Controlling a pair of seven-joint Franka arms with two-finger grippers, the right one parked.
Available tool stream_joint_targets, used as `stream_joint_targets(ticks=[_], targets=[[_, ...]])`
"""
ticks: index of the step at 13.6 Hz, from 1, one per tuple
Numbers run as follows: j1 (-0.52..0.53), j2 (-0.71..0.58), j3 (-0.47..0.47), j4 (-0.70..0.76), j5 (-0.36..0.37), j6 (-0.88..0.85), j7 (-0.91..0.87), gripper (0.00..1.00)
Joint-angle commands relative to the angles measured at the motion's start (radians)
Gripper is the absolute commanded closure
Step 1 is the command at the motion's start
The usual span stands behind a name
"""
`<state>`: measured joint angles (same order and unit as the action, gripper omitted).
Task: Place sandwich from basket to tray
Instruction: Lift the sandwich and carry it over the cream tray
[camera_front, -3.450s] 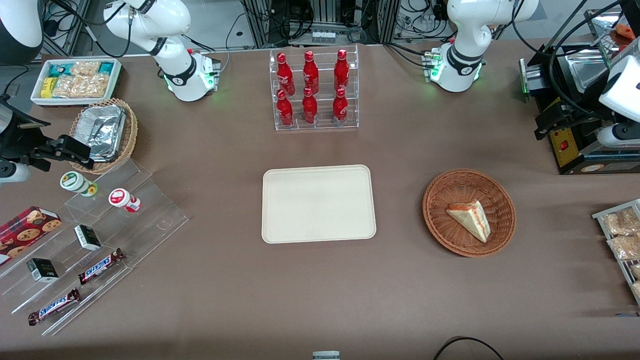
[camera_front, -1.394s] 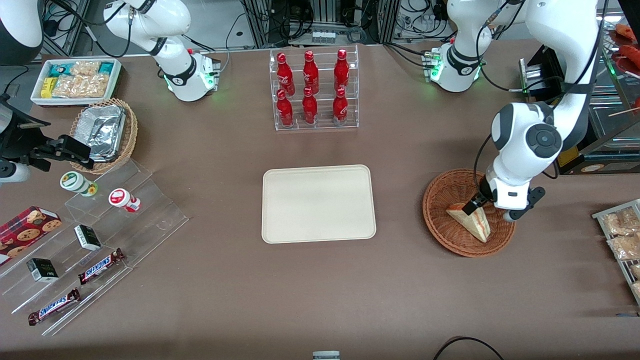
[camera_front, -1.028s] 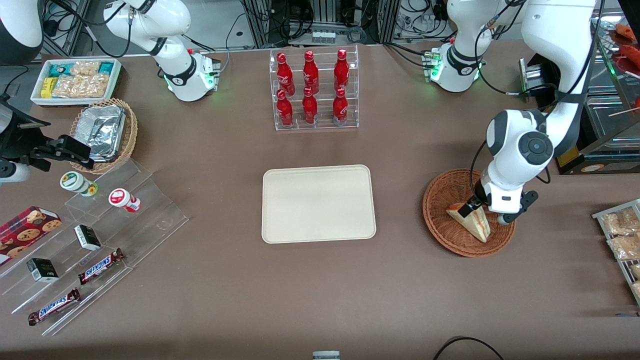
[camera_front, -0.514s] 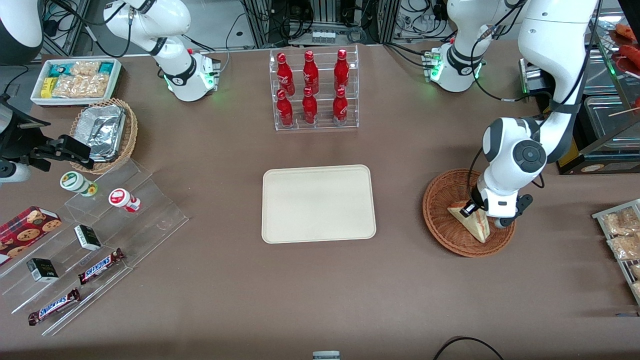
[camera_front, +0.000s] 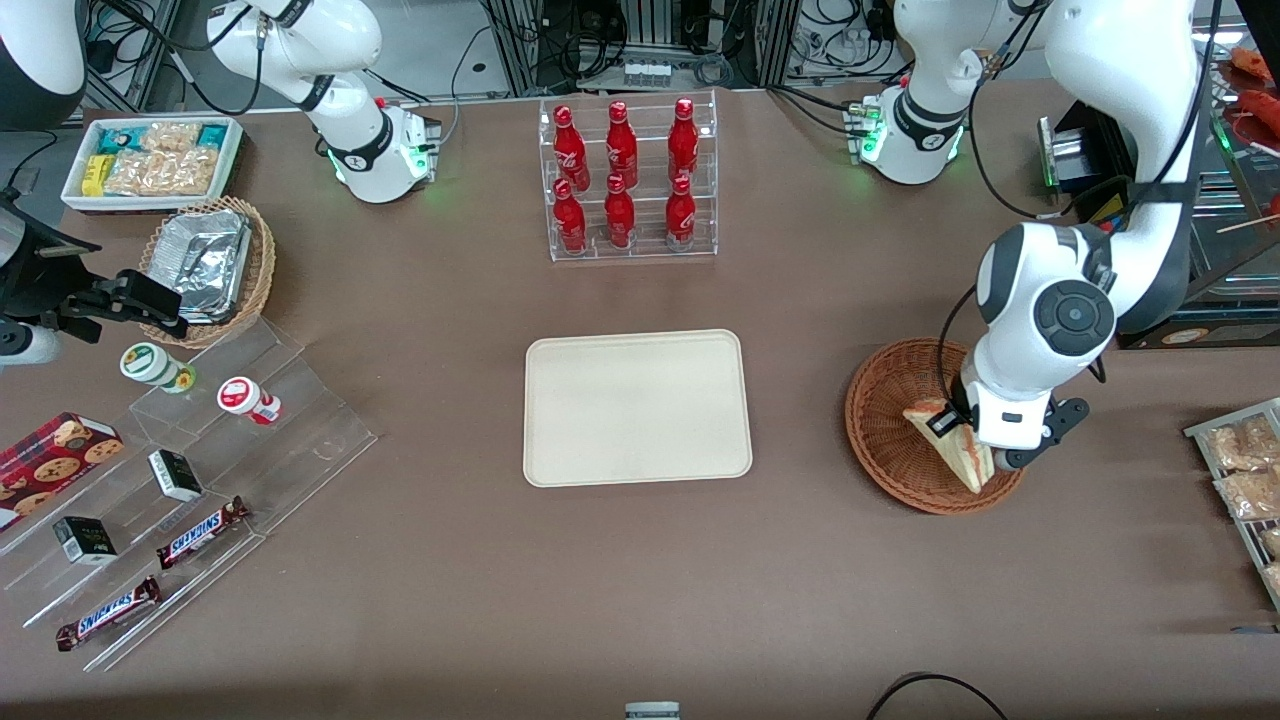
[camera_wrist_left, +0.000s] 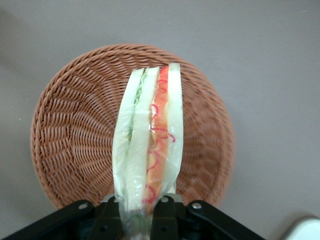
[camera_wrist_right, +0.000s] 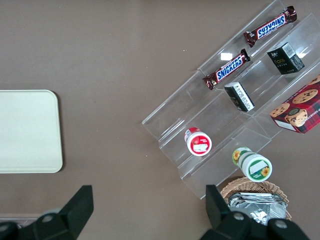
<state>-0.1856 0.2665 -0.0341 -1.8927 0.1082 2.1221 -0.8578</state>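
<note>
The jaws of the gripper (camera_front: 950, 425) are pinching the sandwich (camera_wrist_left: 148, 145) by one end, closed on its clear wrap. The pale triangular wedge, layered green and red, is hanging edge-up above the basket (camera_wrist_left: 65, 130), a round reddish-brown wicker bowl. The flat cream tray (camera_front: 636, 407) is lying bare on the brown worktop (camera_front: 640, 580), well apart toward the parked arm's end.

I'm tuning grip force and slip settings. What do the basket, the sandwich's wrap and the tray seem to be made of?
Basket: woven reddish-brown wicker, ribbed, matte. Sandwich, held above it in the gripper: soft bread in thin clear film, glossy and creased. Tray: smooth cream, matte, probably plastic.
</note>
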Motion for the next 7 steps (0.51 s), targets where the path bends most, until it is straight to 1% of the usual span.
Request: stream_joint_targets(ticks=[1, 2, 5, 7], targets=[[-0.107, 0.013, 0.003, 0.137, 0.030, -0.126, -0.021, 1.00], [-0.153, 0.016, 0.003, 0.162, 0.030, -0.131, -0.018, 1.00], [-0.303, 0.092, 0.003, 0.266, 0.027, -0.143, -0.029, 1.00], [-0.374, 0.150, 0.003, 0.308, 0.021, -0.136, -0.030, 1.00]])
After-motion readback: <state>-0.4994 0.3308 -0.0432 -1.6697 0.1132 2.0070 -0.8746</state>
